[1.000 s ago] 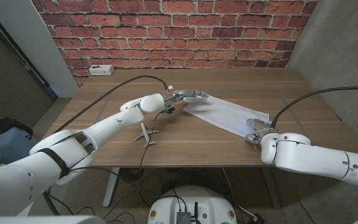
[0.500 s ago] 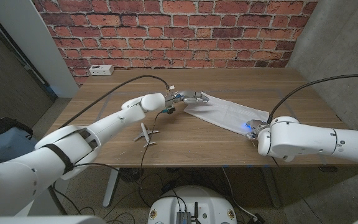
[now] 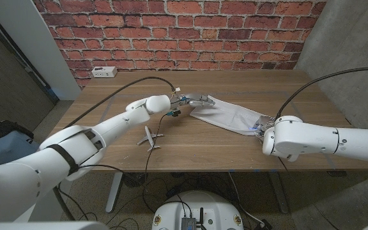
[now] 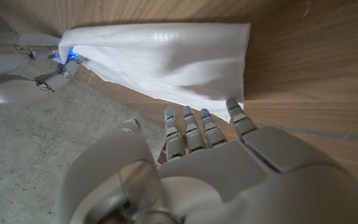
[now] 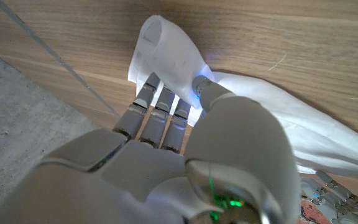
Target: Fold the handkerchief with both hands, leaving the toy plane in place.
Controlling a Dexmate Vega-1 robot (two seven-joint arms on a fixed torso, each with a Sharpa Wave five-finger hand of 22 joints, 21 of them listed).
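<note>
So there's one white handkerchief (image 3: pixel 229 114) stretched out on the wooden desk (image 3: pixel 235 86), running diagonally from roughly the middle toward the robot's right side, and it looks already doubled over into a long strip. Two hands are on it, one at each end. The left hand (image 3: pixel 195 99) has its fingertips (image 4: pixel 236 109) right on the edge of the cloth at the end nearer the middle of the desk; from its wrist view the fingers are reaching onto the fabric's corner, but honestly I can't tell if it's actually pinching it or just pressing down. The right hand (image 3: pixel 262 125) is at the other end, and its wrist view shows the cloth's corner lifted off the wood and caught between the thumb and the other fingers (image 5: pixel 157 106), so that one's clearly grasping the handkerchief. One toy plane (image 3: pixel 149 137), small and silvery-grey, sits on the desk near the front edge, on the robot's left side, well apart from the cloth and touched by neither hand. One white box sits at the far left corner of the desk, close to the brick wall (image 3: pixel 184 29). A dark cable (image 3: pixel 126 86) runs along the left arm.
</note>
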